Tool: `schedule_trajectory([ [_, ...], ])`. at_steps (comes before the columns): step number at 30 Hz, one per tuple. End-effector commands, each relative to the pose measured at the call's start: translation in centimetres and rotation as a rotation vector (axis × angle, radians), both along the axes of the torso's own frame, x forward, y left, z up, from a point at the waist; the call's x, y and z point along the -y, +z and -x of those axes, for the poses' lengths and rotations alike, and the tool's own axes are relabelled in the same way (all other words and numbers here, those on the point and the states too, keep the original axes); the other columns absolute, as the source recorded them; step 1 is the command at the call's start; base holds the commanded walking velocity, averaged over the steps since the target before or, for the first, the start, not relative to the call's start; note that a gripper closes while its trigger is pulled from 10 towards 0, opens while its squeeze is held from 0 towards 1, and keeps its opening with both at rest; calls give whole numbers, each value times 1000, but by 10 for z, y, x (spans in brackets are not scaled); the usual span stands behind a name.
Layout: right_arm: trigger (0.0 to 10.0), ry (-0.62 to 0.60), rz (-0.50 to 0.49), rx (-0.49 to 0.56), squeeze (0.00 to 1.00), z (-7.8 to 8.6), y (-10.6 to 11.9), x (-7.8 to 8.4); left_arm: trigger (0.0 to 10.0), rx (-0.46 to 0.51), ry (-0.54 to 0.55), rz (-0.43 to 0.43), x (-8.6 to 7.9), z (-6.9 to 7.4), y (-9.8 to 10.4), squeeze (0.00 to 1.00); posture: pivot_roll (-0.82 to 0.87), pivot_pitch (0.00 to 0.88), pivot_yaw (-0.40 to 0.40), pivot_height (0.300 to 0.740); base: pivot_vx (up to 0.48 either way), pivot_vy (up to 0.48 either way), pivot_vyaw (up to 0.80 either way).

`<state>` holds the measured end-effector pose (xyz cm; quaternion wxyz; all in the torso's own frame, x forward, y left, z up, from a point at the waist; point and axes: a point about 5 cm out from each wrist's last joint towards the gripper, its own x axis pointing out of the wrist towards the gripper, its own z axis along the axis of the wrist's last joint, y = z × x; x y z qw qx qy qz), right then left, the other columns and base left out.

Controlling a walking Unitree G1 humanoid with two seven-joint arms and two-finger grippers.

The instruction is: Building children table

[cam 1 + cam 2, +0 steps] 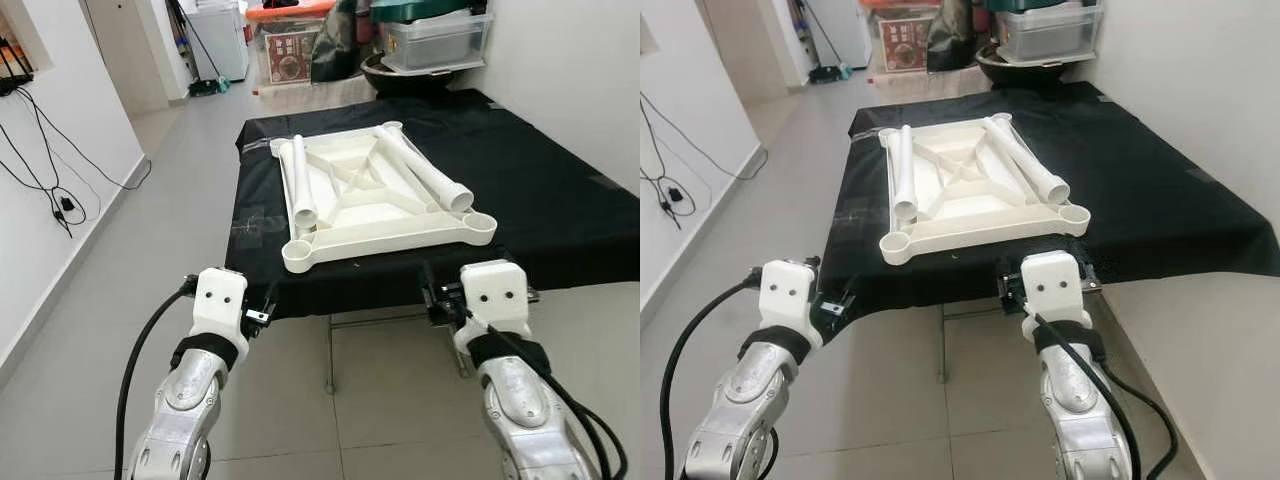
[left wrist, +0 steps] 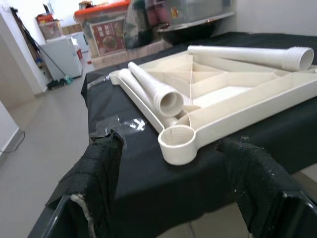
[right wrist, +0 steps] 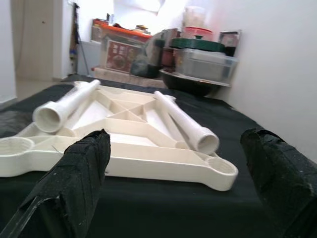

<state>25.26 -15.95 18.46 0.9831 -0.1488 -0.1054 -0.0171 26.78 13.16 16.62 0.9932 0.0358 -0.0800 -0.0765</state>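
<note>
A white plastic tabletop (image 1: 385, 205) lies upside down on a table draped in black cloth (image 1: 540, 200). It has round leg sockets at its corners, such as the near-left socket (image 2: 177, 144). White tube legs lie loose on it: two along the left side (image 1: 300, 180) and two along the right side (image 1: 425, 165). My left gripper (image 2: 173, 141) is open just short of the table's front edge, facing the near-left socket. My right gripper (image 3: 176, 135) is open at the front edge, facing the near-right corner. Neither holds anything.
Storage boxes (image 1: 435, 40) and a dark pot stand on a raised surface behind the table, and a small white appliance (image 1: 220, 35) stands on the floor. A white wall runs along the right, and cables (image 1: 60, 205) hang on the left wall. Tiled floor (image 1: 150, 200) lies open to the left.
</note>
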Motion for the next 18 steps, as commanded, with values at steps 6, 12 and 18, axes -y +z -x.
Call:
schedule_trajectory([
  [6,10000,19,-7,18,0,-4,0,-3,10000,17,-31,49,-2,0,-1,0,-85,0,52,740,206,0,0],
  [12,10000,21,16,33,0,-7,3,-2,10000,29,-39,53,-1,-1,0,0,-91,0,56,740,451,0,0],
  [18,10000,12,45,44,0,-9,3,0,10000,31,-51,60,0,-2,-1,0,-102,0,64,740,451,0,0],
])
